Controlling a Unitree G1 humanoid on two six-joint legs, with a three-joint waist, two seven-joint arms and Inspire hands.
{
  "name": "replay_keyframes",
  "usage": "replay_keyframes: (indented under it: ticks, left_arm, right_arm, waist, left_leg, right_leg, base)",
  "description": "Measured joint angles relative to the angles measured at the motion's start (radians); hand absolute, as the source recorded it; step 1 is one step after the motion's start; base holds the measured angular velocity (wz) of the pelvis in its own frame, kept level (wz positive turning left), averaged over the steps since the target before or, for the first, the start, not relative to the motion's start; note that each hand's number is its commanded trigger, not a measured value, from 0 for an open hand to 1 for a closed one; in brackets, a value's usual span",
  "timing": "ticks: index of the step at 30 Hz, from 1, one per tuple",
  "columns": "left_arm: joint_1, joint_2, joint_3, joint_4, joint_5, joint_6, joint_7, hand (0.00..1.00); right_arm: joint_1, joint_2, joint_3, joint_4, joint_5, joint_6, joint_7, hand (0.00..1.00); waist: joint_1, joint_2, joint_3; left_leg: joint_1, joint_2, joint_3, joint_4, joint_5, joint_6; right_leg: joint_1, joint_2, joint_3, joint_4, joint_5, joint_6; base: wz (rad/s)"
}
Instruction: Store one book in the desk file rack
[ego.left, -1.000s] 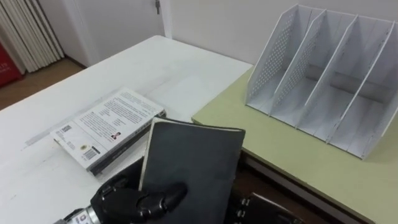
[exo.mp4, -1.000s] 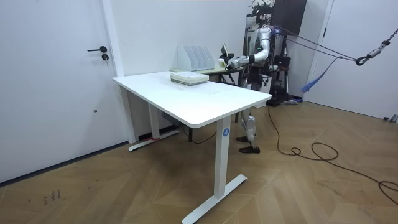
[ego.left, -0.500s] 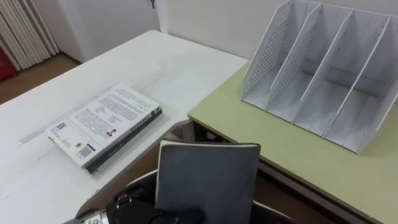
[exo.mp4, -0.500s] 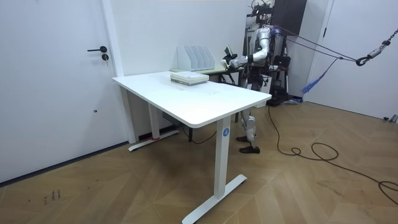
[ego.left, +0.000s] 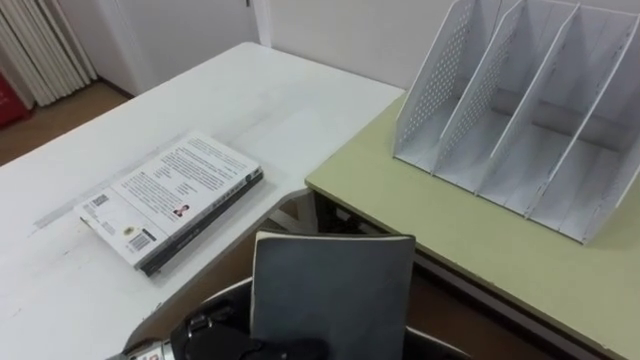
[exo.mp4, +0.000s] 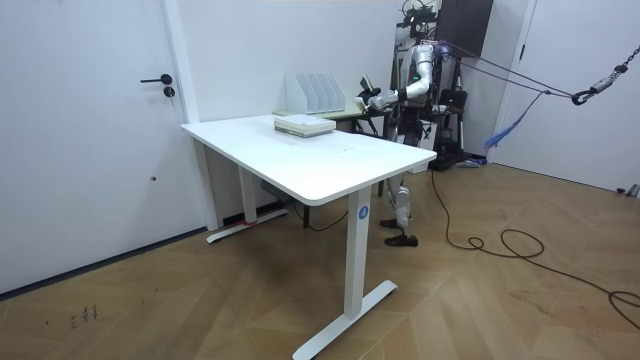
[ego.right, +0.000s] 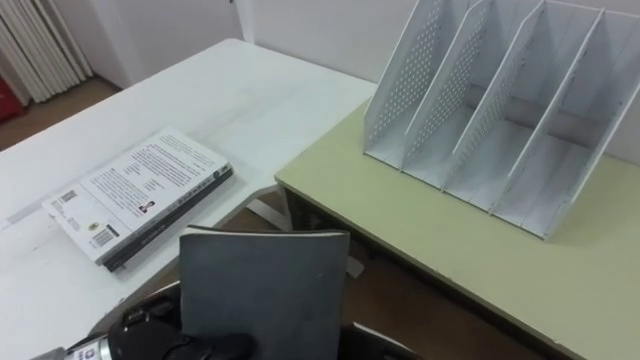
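- Clamps dark grey book (ego.left: 330, 290) by its lower edge with curled fingers of left hand (ego.left: 205, 335).
- Holds it upright, airborne, near olive desk (ego.left: 480, 240), well apart from white file rack (ego.left: 530, 110).
- Leaves paperback (ego.left: 175, 198) flat on white table (ego.left: 250, 100).

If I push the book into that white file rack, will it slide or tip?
Probably light: the file rack looks like thin perforated sheet, so a firm push may slide it. It seems to stand free on the smooth green desk. Tipping seems less likely on its broad base. Ease the dark book in gently.
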Motion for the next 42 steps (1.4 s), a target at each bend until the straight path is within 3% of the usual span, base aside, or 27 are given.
replay_keyframes:
  ticks: [3,6,13,19,26,32,40,42]
  left_arm:
    - [-0.002,0.0,0.0,0.008,-0.02,-0.001,0.007,0.0]
    - [-0.011,0.0,0.004,0.02,-0.029,-0.013,0.009,0.0]
    - [-0.014,0.0,0.005,0.044,-0.027,-0.036,0.012,0.0]
    - [-0.014,-0.005,0.005,0.164,-0.023,-0.061,0.055,0.0]
    - [0.007,-0.016,0.048,0.262,0.06,-0.082,0.107,0.0]
    - [0.057,-0.065,0.043,0.335,0.158,-0.09,0.16,0.0]
    - [0.139,-0.109,0.042,0.413,0.189,-0.106,0.173,0.0]
    - [0.168,-0.122,0.042,0.434,0.228,-0.112,0.205,0.0]
  right_arm:
    - [-0.002,0.0,0.001,0.0,0.019,-0.002,0.0,1.0]
    - [-0.002,-0.004,0.005,0.0,0.028,-0.001,0.0,1.0]
    - [-0.023,-0.009,-0.006,0.0,0.029,-0.001,-0.015,1.0]
    - [-0.064,-0.017,-0.023,0.0,0.029,-0.01,-0.057,1.0]
    - [-0.095,-0.016,-0.124,-0.001,0.03,-0.02,-0.134,1.0]
    - [-0.113,-0.012,-0.144,-0.003,0.025,-0.058,-0.234,1.0]
    - [-0.134,0.002,-0.217,-0.063,-0.011,-0.075,-0.365,1.0]
    - [-0.139,0.027,-0.244,-0.086,-0.013,-0.097,-0.431,1.0]
  waist:
    - [0.0,-0.005,0.0009]
    - [0.002,-0.017,-0.0033]
    - [-0.002,-0.031,-0.0008]
    - [-0.003,-0.03,-0.0003]
    - [-0.008,-0.046,0.0017]
    - [-0.02,-0.06,-0.0032]
    - [-0.045,-0.056,-0.0019]
    - [-0.061,-0.057,-0.0023]
  left_leg:
    - [0.003,-0.002,0.0,0.0,0.0,0.0]
    - [0.005,-0.002,-0.001,0.001,0.0,0.0]
    - [0.011,-0.002,-0.002,-0.005,0.0,0.0]
    - [0.04,-0.002,0.0,-0.021,0.0,0.0]
    - [0.056,-0.003,0.003,-0.033,0.001,0.0]
    - [0.078,-0.004,-0.006,-0.038,0.001,0.0]
    - [0.099,-0.005,-0.007,-0.055,0.002,0.001]
    - [0.11,-0.006,-0.006,-0.067,0.002,0.0]
  right_leg:
    - [-0.003,-0.002,0.003,0.011,-0.005,0.001]
    - [-0.002,-0.003,0.003,0.013,-0.005,0.001]
    - [0.003,-0.003,-0.002,0.012,-0.005,0.001]
    - [0.028,-0.002,-0.002,0.003,-0.007,0.0]
    - [0.042,-0.002,-0.003,-0.007,-0.007,0.001]
    - [0.076,-0.001,-0.011,-0.039,-0.005,0.005]
    - [0.102,0.0,-0.015,-0.044,-0.005,0.007]
    - [0.107,0.001,-0.015,-0.045,-0.005,0.007]
  base:
    - [-0.02]
    - [0.0]
    - [0.0]
    - [0.0]
    - [-0.01]
    - [0.06]
    - [0.01]
    - [0.0]
